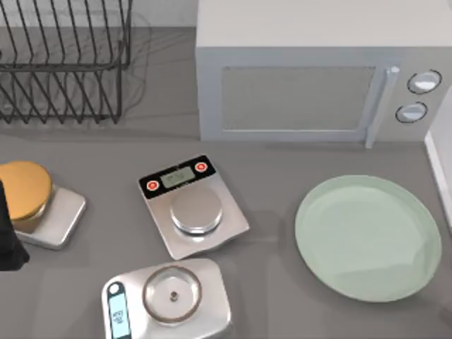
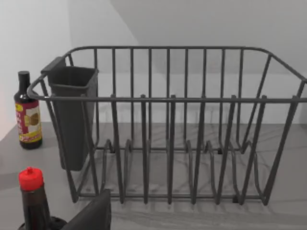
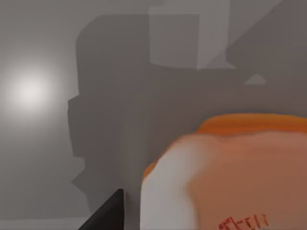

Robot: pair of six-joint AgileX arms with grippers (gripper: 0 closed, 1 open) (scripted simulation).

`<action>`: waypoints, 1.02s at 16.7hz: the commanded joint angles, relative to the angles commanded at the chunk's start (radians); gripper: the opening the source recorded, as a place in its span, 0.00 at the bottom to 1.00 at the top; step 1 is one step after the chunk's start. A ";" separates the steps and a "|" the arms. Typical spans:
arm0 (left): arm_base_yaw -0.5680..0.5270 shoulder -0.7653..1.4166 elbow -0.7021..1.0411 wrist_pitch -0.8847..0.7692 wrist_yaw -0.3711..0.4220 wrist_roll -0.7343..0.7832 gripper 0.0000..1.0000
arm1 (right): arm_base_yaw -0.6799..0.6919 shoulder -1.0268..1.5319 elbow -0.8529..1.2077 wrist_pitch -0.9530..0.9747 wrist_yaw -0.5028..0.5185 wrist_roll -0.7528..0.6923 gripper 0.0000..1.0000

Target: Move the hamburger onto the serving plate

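Right wrist view: the hamburger (image 3: pixel 225 177) sits very close to the lens, an orange lump with a whitish patch and some red marks, cut off by the frame edge so its full outline is hidden. A dark sliver of the right gripper (image 3: pixel 106 213) lies just beside it, with a narrow strip of grey between them. Whether that gripper is clamped on the hamburger or free of it cannot be told. The hamburger's place on the table cannot be told either; behind it there is only grey surface with blocky shadows.

In the top view, the serving plate (image 1: pixel 332 265) lies bare at about 4 o'clock on the table. The microwave (image 1: pixel 311 28) stands at 1 o'clock and the wire dish rack (image 1: pixel 63 70) at 10 o'clock, cut off by the frame. A golden-brown dome (image 1: pixel 25 187) rests on a steel scale (image 1: pixel 63 219) at 9 o'clock. A second scale (image 1: pixel 192 205) sits near the centre and a third (image 1: pixel 169 300) at 7 o'clock. A dark piece of the left arm (image 1: pixel 8 236) pokes in at 9 o'clock, mostly hidden.

In the left wrist view, a corner of the left gripper (image 2: pixel 93 213) shows before the rack, near two dark bottles (image 2: pixel 28 115); its grip cannot be told.
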 joint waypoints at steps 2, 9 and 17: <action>0.000 0.000 0.000 0.000 0.000 0.000 1.00 | 0.000 0.000 0.000 0.000 0.000 0.000 0.02; 0.000 0.000 0.000 0.000 0.000 0.000 1.00 | 0.000 0.000 0.000 0.000 0.000 0.000 0.00; 0.000 0.000 0.000 0.000 0.000 0.000 1.00 | -0.003 -0.126 0.166 -0.285 -0.014 0.003 0.00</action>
